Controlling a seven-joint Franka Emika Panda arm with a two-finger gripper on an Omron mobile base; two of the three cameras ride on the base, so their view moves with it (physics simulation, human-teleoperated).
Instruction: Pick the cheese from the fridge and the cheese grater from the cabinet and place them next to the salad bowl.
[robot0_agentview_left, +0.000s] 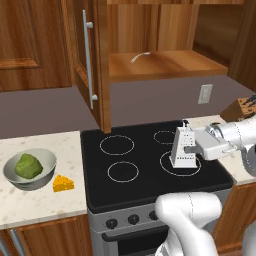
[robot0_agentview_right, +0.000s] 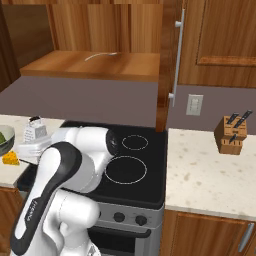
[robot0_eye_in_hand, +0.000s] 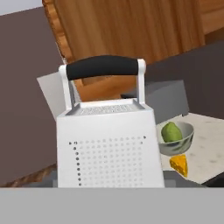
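I am holding the grater (robot0_agentview_left: 183, 147) in my gripper (robot0_agentview_left: 192, 149), clamped from the side, upright, above the dark stove (robot0_agentview_left: 145, 170). From the hand camera, the grater stands right in front of the hand, its black handle on top and its perforated face toward me.

Beyond the grater and off to one side of the hand, the bowl (robot0_agentview_left: 31, 168) with its green lettuce sits on the pale counter (robot0_agentview_left: 45, 200). The cheese (robot0_agentview_left: 63, 183) already lies just beside the bowl, on the side nearer me. The cabinet (robot0_agentview_left: 92, 60) above stands open, with a thin curved white object left on its shelf.

I judge the carry to be partway done: the grater must travel across the stove to the counter.

My worries: the grater blocks much of the hand camera, so I may misjudge the landing spot. Coming in low, it could knock the cheese or bump the bowl. Let go tilted or too high, the tall, narrow grater may topple.
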